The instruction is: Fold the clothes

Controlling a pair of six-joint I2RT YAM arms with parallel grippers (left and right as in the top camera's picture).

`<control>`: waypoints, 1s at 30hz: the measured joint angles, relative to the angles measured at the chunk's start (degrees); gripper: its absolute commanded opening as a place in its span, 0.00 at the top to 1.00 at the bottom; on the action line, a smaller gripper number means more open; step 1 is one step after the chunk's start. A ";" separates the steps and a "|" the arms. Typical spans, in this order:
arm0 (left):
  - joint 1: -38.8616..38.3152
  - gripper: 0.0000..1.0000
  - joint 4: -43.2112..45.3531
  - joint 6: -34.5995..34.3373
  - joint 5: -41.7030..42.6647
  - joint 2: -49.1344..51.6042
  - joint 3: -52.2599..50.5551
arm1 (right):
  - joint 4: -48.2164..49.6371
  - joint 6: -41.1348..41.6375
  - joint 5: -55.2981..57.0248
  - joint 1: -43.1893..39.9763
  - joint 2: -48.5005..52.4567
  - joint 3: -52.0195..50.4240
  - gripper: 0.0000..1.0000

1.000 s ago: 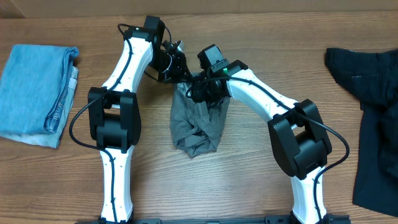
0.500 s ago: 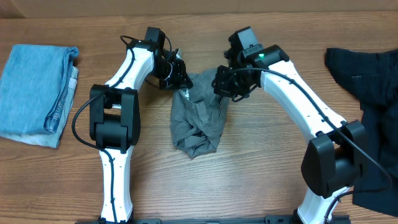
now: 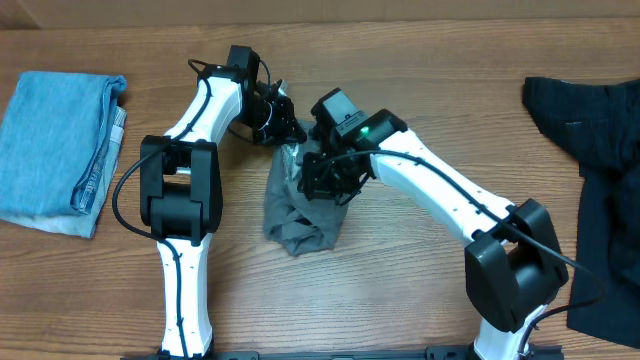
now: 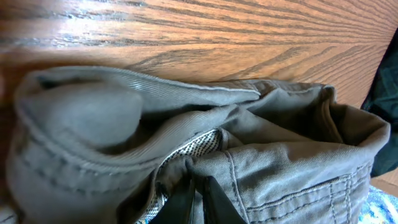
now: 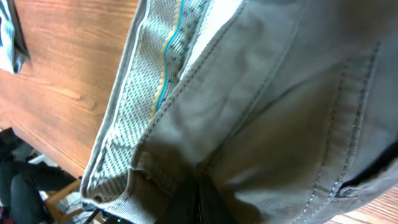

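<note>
The grey shorts (image 3: 296, 222) lie bunched in a narrow heap at the table's middle, top edge lifted. My left gripper (image 3: 288, 134) is shut on the upper left of their waistband. In the left wrist view its dark fingers (image 4: 214, 204) pinch a fold of the shorts (image 4: 280, 155) beside the pale mesh lining. My right gripper (image 3: 326, 186) is shut on the shorts just to the right and nearer. The right wrist view is filled by the shorts (image 5: 267, 93) and their dotted lining, with my right gripper (image 5: 198, 202) closed on the cloth. A folded light-blue garment (image 3: 60, 150) lies far left, a black garment (image 3: 600, 190) far right.
The wooden table (image 3: 400, 290) shows bare on both sides of the shorts and along the front. Both white arms reach in to the middle, their elbows out to either side of the shorts. The black garment hangs over the table's right edge.
My right gripper has swung left and nearer with the shorts' edge, gathering them into a narrower heap that shifted a little left. The left gripper has hardly moved.
</note>
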 measured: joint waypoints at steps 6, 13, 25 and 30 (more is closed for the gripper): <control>0.15 0.89 0.00 0.00 0.22 0.00 -0.15 | 14.86 1.27 -7.30 1.62 0.00 -8.41 0.96; 0.15 0.89 0.46 0.00 0.20 0.00 -0.22 | 33.22 11.76 -13.90 1.62 -0.02 -23.96 0.96; 0.15 0.89 0.87 0.00 0.22 0.00 -0.35 | 28.46 13.14 -17.99 1.70 -7.08 -23.41 0.96; 0.15 0.89 0.87 0.00 0.22 0.00 -0.35 | 28.72 10.32 -14.45 1.79 -7.91 -23.21 0.96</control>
